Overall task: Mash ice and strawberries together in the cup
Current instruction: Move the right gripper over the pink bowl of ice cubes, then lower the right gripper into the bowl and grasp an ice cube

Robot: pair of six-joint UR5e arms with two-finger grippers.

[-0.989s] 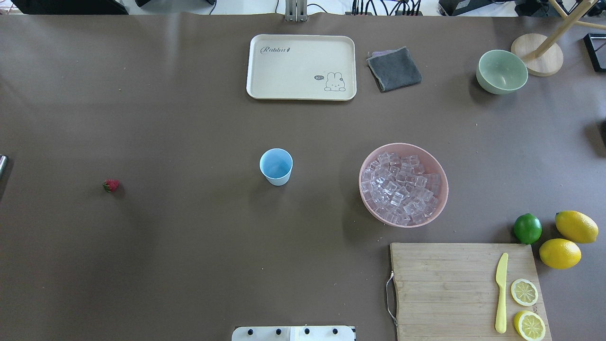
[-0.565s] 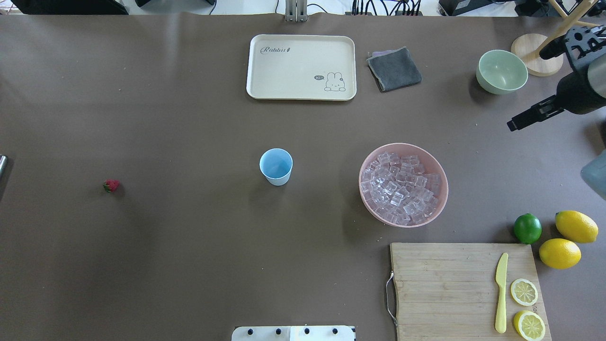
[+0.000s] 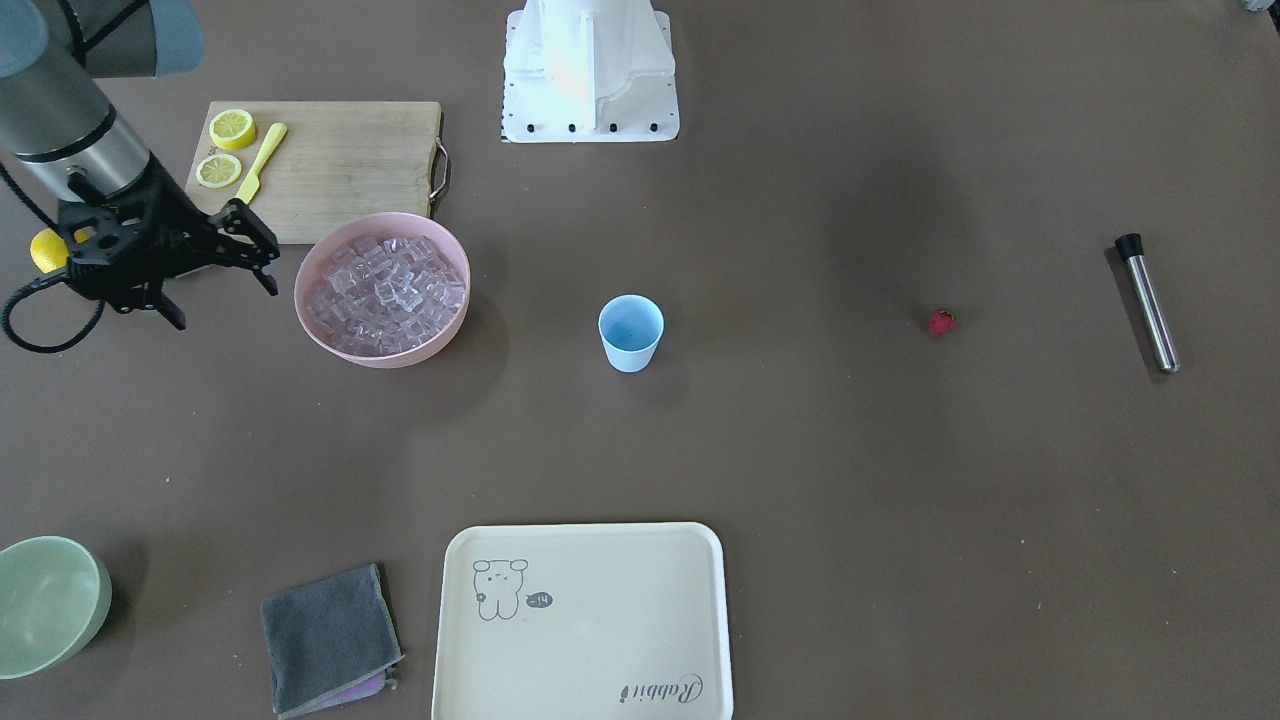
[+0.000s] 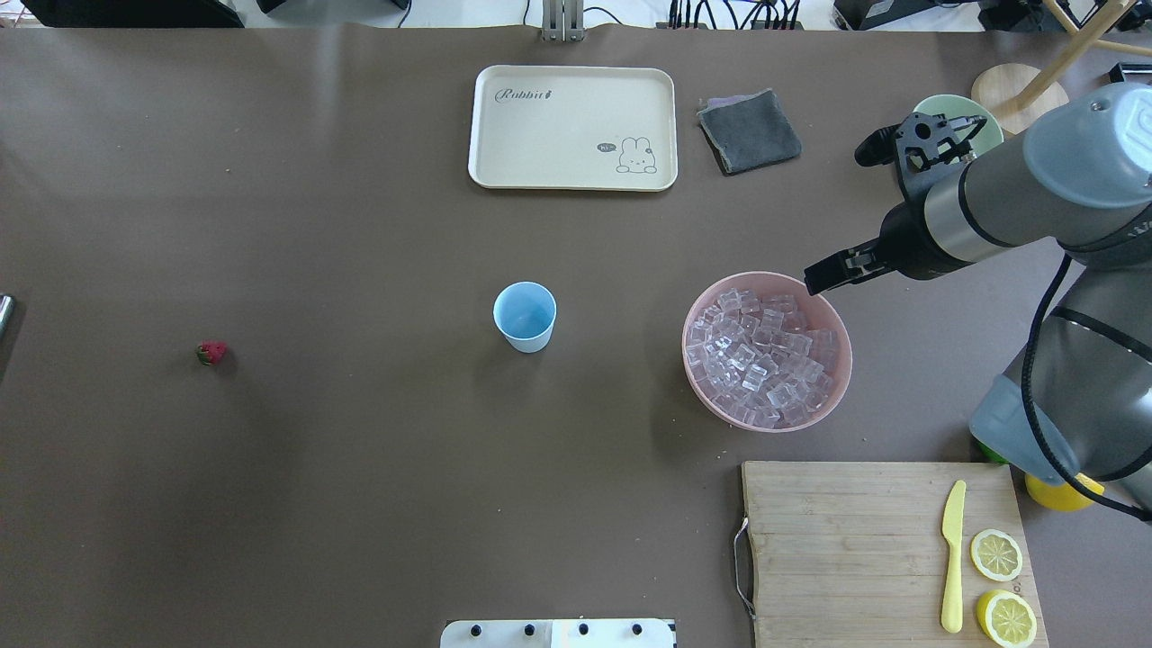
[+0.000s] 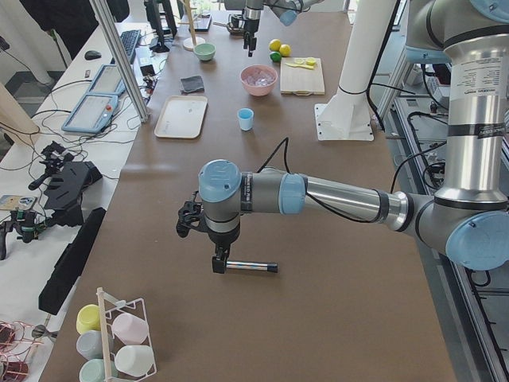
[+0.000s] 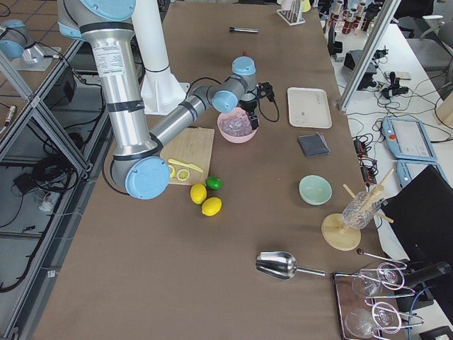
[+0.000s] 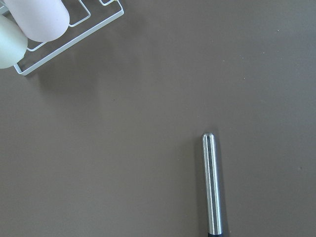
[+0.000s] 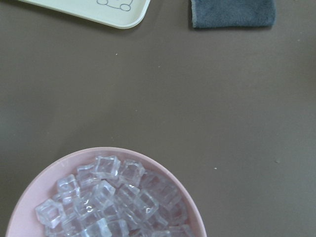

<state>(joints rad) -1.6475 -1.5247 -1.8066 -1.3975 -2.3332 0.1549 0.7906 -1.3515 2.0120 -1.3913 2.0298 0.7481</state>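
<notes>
Overlapping green bowl (image 3: 55, 600), right claw (image 4: 834, 223), lemon (image 4: 1057, 495) half-covered

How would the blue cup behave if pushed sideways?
The cup looks empty, so it is probably light and easily shoved. Standing on its narrower base, it may tip under a high push. Once down, its tapered body would likely roll.

tray (image 4: 572, 126) | grey cloth (image 4: 749, 130) | pink bowl (image 4: 826, 310) | cutting board (image 4: 855, 540) | yellow knife (image 4: 952, 558)
</notes>
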